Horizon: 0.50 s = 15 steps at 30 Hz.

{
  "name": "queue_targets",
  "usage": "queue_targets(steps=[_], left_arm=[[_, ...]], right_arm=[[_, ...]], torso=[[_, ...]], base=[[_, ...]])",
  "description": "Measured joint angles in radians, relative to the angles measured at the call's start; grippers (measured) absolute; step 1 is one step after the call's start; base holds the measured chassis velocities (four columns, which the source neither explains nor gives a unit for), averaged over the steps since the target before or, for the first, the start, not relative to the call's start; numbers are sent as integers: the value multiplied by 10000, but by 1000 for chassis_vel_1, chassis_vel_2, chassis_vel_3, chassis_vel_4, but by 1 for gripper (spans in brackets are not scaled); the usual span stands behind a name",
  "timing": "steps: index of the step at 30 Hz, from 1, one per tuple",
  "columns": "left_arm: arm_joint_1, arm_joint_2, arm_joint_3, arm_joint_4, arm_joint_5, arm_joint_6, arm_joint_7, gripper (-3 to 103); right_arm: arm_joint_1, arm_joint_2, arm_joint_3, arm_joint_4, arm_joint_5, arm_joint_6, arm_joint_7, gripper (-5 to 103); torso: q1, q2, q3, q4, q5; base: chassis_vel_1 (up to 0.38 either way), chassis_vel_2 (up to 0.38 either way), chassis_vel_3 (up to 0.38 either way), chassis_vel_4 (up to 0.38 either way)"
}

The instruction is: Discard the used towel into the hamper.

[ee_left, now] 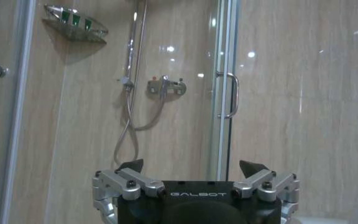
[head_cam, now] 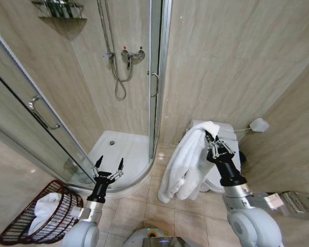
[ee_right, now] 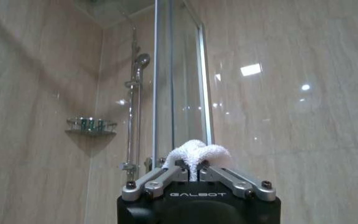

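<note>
My right gripper [head_cam: 211, 139] clamps a white terry towel [head_cam: 188, 164], hanging lengthwise downward. My left gripper [head_cam: 108, 165] spreads empty to the right of the reddish-brown wire hamper [head_cam: 20, 224], which tilts leftward, its base cut off.

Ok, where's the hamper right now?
In the head view the hamper sits on the floor at the robot's lower left, beside the left gripper arm and the shower door, white cloth already inside.

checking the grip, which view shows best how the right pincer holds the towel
The right wrist view: the right pincer is shut on a bunched fold of the white towel. The head view shows the towel hanging whole from that pincer, the grip itself small. The left wrist view looks toward the shower wall.
</note>
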Motion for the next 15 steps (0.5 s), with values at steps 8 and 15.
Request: queue_targets(steps=[8,15], left_arm=[[0,0,0,0,0,0,0,100],[0,0,0,0,0,0,0,100]], right_arm=[[-47,36,-6,0,-14,0,-18,4],[-48,48,-20,0,-41,0,-47,4]], torso=[[185,391,204,0,0],[391,828,437,0,0]], base=[[0,0,0,0],[0,0,0,0]])
